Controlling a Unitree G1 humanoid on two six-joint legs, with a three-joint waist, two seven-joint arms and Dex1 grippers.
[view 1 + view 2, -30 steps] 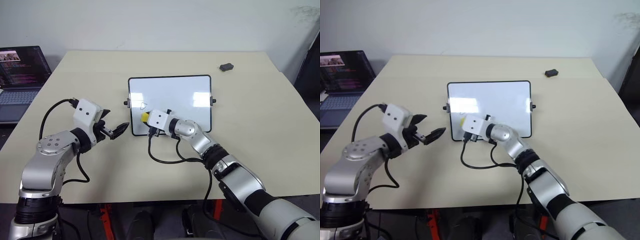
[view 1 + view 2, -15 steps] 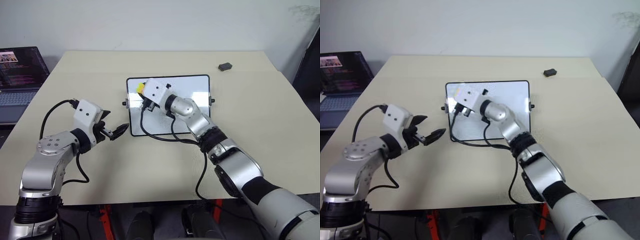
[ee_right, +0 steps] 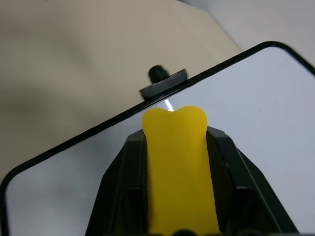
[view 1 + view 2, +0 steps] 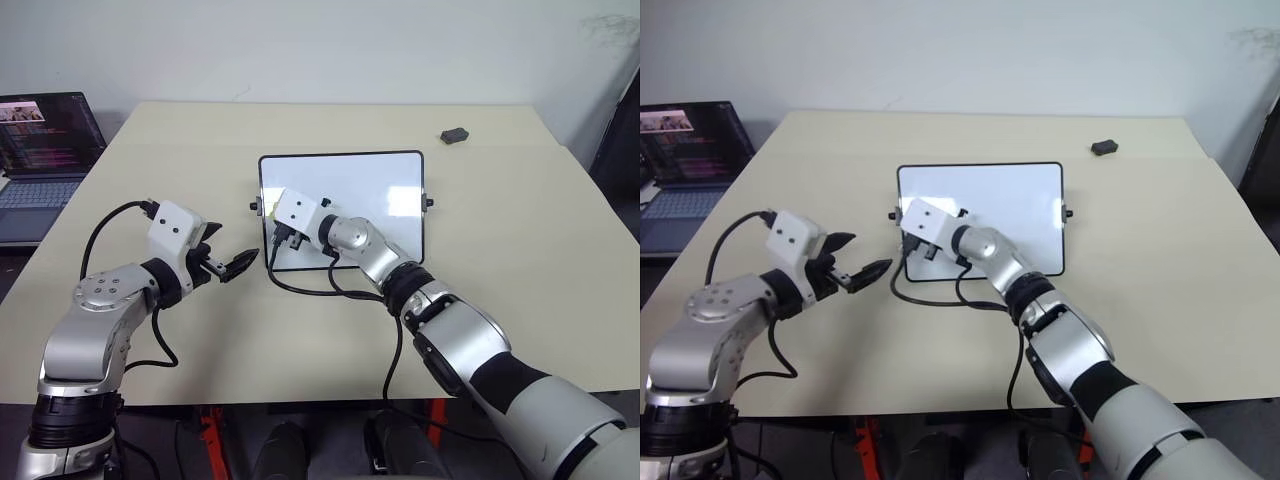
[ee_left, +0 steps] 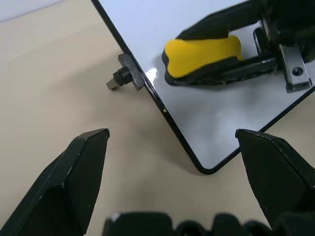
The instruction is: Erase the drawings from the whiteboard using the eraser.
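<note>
I have the table (image 4: 520, 250) under the whole job, a pale top with the board (image 4: 370, 185) lying flat around its middle, long sides running parallel to the table's far edge, so I can wipe across it without anything tipping. The board's white face looks clean wherever I can see it; I can make out no drawings on the bare part, though my right arm covers the board's left-centre and near middle, so I cannot vouch for that patch. By my reckoning the wiping is close to finished, and what remains is that left edge.

My right gripper (image 3: 174, 147) is clamped tight on the eraser (image 5: 202, 51), the yellow block squeezed between the two black fingers with its end poking out ahead of them. It sits over the board's left edge, just inside the left knob (image 5: 120, 77), the eraser's flat side facing the glossy surface.

My left gripper (image 4: 232, 264) hangs over bare table off the board's near left corner, fingers spread and holding nothing, ready to steady the frame if the board slides.

A small dark object (image 4: 454, 133) lies near the far right corner, well clear.
</note>
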